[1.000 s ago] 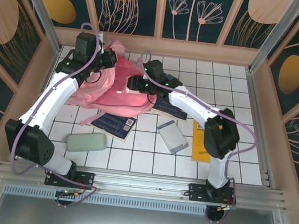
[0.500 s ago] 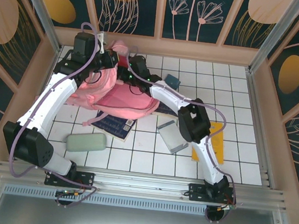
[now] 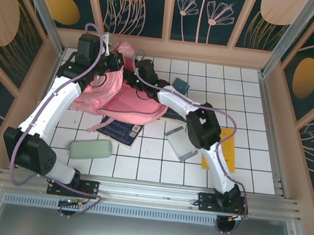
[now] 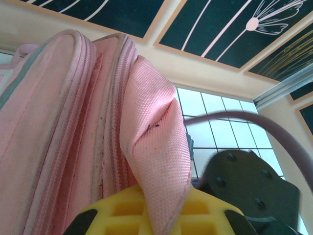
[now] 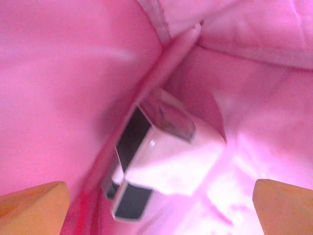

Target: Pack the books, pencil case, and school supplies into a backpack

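Observation:
The pink backpack (image 3: pixel 133 103) lies at the back left of the tiled table. My left gripper (image 3: pixel 115 62) is shut on a fold of its rim fabric (image 4: pixel 156 147) and holds the mouth up; the yellow jaws (image 4: pixel 164 215) pinch that fold. My right gripper (image 5: pixel 159 205) is inside the backpack, its orange fingertips (image 5: pixel 34 205) wide apart. A pink boxy block (image 5: pixel 166 152) lies loose on the lining between them. On the table are a navy book (image 3: pixel 120 130), a second navy book (image 3: pixel 181 116) partly under the backpack, a small teal book (image 3: pixel 180 85), a yellow-orange book (image 3: pixel 224 151), the sage-green pencil case (image 3: pixel 90 149) and a grey-blue case (image 3: pixel 181 143).
The right arm (image 3: pixel 202 126) stretches across the table's middle, over the yellow-orange book. A wooden wall (image 3: pixel 165 48) runs close behind the backpack, and aluminium frame posts (image 3: pixel 41 6) stand at the corners.
The right arm reached further into the backpack's mouth and its open jaws came around the pink block. The left gripper kept its hold on the rim.

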You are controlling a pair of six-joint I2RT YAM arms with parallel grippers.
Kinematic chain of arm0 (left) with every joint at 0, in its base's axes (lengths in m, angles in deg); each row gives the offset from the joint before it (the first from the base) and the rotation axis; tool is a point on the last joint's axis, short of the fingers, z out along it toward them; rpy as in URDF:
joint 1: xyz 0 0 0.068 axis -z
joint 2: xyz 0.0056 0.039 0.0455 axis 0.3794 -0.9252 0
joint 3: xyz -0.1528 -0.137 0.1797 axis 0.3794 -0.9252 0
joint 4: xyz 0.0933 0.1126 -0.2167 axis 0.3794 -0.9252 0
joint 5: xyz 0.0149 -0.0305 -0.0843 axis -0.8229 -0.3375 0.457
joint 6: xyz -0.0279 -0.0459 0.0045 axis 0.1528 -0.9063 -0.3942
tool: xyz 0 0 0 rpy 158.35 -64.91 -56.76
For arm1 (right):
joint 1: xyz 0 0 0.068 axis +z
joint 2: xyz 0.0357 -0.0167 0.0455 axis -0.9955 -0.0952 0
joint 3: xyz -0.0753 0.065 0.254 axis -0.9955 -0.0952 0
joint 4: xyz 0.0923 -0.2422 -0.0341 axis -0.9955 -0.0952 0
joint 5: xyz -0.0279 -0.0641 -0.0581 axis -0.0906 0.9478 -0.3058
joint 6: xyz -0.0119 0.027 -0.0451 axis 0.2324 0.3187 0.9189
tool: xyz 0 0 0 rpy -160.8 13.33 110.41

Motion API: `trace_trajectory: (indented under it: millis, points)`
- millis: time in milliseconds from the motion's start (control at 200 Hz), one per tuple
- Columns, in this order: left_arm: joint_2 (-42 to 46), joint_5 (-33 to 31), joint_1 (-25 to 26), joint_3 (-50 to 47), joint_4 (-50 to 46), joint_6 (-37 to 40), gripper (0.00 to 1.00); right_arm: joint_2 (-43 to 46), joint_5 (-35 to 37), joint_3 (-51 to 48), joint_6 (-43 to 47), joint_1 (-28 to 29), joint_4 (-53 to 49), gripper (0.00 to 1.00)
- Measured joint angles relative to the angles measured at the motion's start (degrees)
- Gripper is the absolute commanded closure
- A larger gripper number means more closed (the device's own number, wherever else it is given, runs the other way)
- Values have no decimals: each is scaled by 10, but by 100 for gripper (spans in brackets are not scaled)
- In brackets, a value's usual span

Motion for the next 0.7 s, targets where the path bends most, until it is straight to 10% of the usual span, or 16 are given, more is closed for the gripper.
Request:
trace_trajectory:
  millis: [410, 696]
  points:
    - [-1, -19, 1, -11, 19, -13, 100, 430, 29, -452, 171, -11, 212, 7]
    - [9, 17, 5, -89, 106, -39, 100, 523, -35, -572, 435, 62, 195, 5]
